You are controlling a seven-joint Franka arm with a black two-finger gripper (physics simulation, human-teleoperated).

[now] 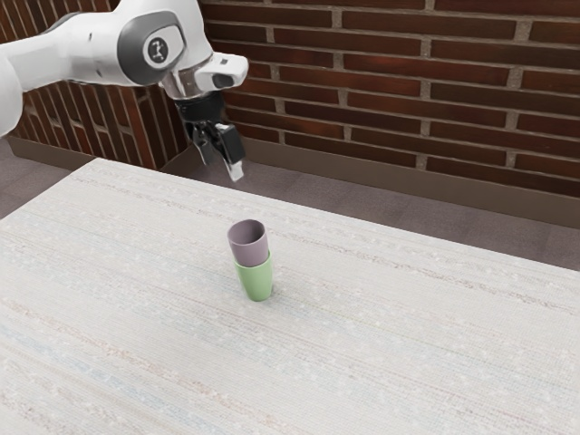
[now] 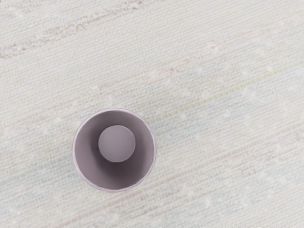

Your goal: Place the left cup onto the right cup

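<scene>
A mauve cup (image 1: 247,241) sits upright, nested in the mouth of a green cup (image 1: 256,280) that stands near the middle of the table (image 1: 408,344). My black gripper (image 1: 223,158) hangs well above and behind the stack, apart from it, open with nothing between its fingers. In the wrist view I look straight down into the mauve cup (image 2: 114,149), seeing its round rim and flat bottom; the green cup is hidden beneath it.
The pale woven table top (image 2: 228,71) stretches around the stack on all sides. A brick wall (image 1: 408,82) runs behind the table's far edge, beyond a strip of floor.
</scene>
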